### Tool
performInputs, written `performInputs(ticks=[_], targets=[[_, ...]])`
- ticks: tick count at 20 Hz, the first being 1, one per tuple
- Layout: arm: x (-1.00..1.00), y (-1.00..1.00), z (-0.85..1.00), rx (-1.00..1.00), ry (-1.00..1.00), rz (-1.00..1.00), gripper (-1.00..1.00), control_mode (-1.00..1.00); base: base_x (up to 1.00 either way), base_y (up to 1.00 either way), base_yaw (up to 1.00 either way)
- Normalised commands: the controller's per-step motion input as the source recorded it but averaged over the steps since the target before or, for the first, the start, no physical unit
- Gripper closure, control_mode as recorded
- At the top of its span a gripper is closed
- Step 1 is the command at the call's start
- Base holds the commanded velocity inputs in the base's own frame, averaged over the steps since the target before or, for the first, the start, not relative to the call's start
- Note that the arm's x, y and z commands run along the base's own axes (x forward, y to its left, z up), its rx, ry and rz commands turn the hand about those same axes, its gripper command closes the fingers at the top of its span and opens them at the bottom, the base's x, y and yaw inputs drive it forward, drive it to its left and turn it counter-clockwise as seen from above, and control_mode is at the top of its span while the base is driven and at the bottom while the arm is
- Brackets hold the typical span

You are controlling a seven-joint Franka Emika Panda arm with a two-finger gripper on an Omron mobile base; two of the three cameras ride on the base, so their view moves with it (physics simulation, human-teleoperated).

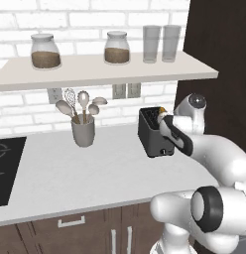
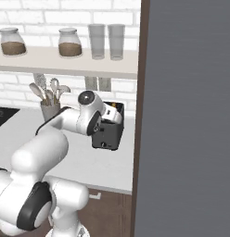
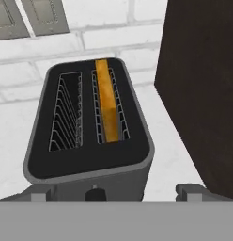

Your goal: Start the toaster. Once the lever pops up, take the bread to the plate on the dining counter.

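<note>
Hovering just above toaster [image 3: 88, 136] on bench [image 1: 70, 173] by dark cabinet wall, fingers [image 3: 189, 192] spread wide w/ nothing btwn, prob lining up on lever since bread [image 3: 107, 101] sits upright in right-hand slot.

A grey utensil cup [image 1: 83, 132] holding spoons and a whisk is set on the white counter [image 1: 70, 178]. Two jars [image 1: 45, 51] and two glasses [image 1: 161, 43] are lined along the shelf [image 1: 95, 72]. A black cooktop [image 1: 6, 168] is set at the left.
</note>
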Motion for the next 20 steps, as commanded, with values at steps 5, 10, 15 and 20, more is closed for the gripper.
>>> performInputs(ticks=[5,10,15,20], targets=[[0.24,-0.11,-0.32,0.0,0.0,0.0,-1.0,-1.0,0.0,0.0,0.0],[0.33,-0.07,-0.16,0.0,-0.01,0.0,-1.0,-1.0,0.0,0.0,0.0],[0.41,-0.01,-0.04,0.0,0.0,0.0,-1.0,-1.0,0.0,0.0,0.0],[0.43,-0.01,-0.03,0.0,0.0,0.0,-1.0,-1.0,0.0,0.0,0.0]])
